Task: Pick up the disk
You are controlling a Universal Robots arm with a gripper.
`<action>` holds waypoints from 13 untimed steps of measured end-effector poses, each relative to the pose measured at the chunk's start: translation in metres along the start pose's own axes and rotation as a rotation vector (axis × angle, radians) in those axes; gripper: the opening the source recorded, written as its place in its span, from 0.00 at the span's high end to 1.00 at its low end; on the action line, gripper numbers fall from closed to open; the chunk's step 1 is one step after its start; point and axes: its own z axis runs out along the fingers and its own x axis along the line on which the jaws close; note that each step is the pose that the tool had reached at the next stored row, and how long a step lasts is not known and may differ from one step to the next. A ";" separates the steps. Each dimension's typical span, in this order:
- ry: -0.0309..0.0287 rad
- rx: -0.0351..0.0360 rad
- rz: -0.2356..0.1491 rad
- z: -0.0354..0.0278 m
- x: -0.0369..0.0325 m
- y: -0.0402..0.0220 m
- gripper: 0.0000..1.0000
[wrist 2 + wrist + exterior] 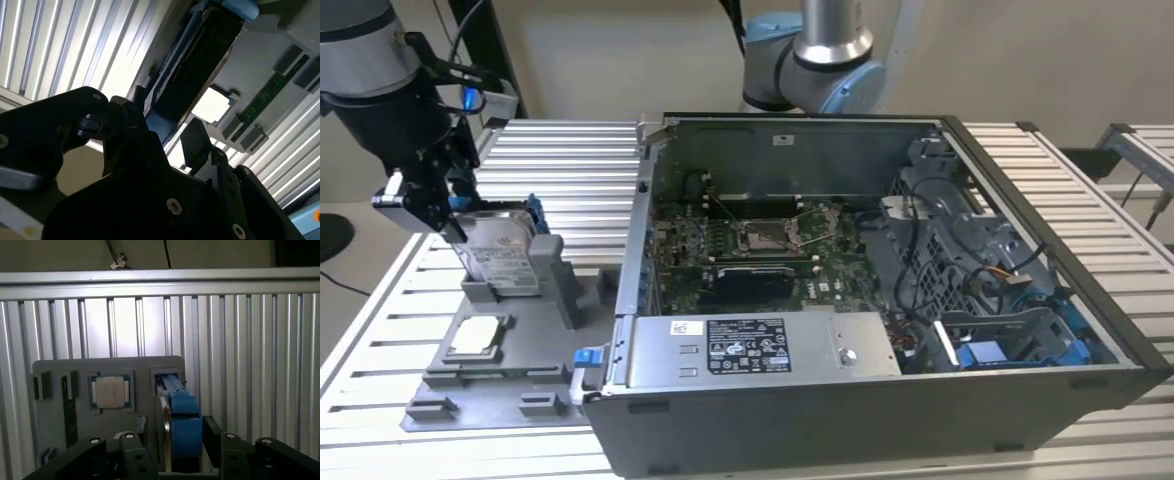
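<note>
Table [547, 150] of ribbed aluminium slats carries everything. Open computer case [854, 400] lies on it, well apart from the jaws, toward the exterior view's right, with its circuit board and cabling exposed.

Arm [367, 60] comes down at the exterior view's left, over a grey tray [500, 395] that sits just beside the case.

Disk [498, 252] stands on edge in a slot of the tray. It leans slightly, with the white label showing and the blue frame along its rim. Its lower end is hidden behind the slot's grey posts.

Gripper [451, 222] sits at the disk's top end, and the disk's upper edge lies between the jaws. In the first wrist view the fingers [141, 424] flank the blue frame. One is just beside it and the other stands off, with bare tray visible in the gap. Jaws are spread and not clamped on the disk.

Square silver chip [109, 392] rests flat in its own recess of the tray, near the jaws but outside them. A narrow green circuit strip [69, 407] lies in the tray beyond the chip, farther from the jaws.
</note>
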 end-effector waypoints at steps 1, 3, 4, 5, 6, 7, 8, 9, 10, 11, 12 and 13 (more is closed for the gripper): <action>-0.0020 0.0005 -0.003 0.0013 -0.0005 0.0007 0.00; -0.0039 0.0003 -0.009 0.0040 -0.0017 0.0011 0.00; -0.0043 0.0005 -0.013 0.0055 -0.0020 0.0011 0.00; -0.0047 0.0006 -0.017 0.0067 -0.0022 0.0011 0.00; -0.0049 0.0007 -0.020 0.0079 -0.0023 0.0011 0.00; -0.0053 0.0008 -0.022 0.0091 -0.0025 0.0011 0.00; -0.0055 0.0007 -0.023 0.0102 -0.0026 0.0012 0.00; -0.0056 0.0005 -0.024 0.0114 -0.0027 0.0012 0.00; -0.0061 0.0005 -0.025 0.0124 -0.0028 0.0012 0.00; -0.0066 0.0004 -0.026 0.0130 -0.0027 0.0012 0.00; -0.0073 0.0002 -0.026 0.0132 -0.0028 0.0012 0.00; -0.0081 0.0000 -0.026 0.0133 -0.0028 0.0013 0.00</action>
